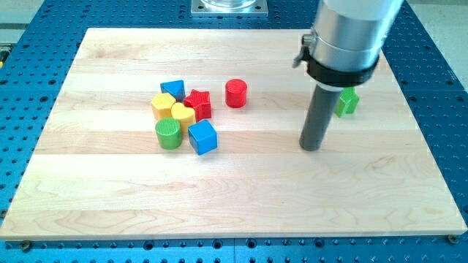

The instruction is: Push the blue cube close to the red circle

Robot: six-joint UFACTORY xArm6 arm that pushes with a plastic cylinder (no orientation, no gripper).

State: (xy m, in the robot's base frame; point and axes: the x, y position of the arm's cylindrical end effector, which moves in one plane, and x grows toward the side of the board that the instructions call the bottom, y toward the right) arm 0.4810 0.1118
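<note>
— Right, where is my tip (312, 148)?
— Right of centre on the wooden board (241, 197), well apart from the cluster. It's a bare rod, nothing to clench or release.
— And the blue cube (203, 136)?
— Lower right of the cluster at centre-left, beside the green cylinder (168, 134).
— The red circle (235, 93)?
— Above and right of the cube, just beside the red star (198, 104).
— Anything else?
— A green block (347, 101), partly hidden behind my rod.
</note>
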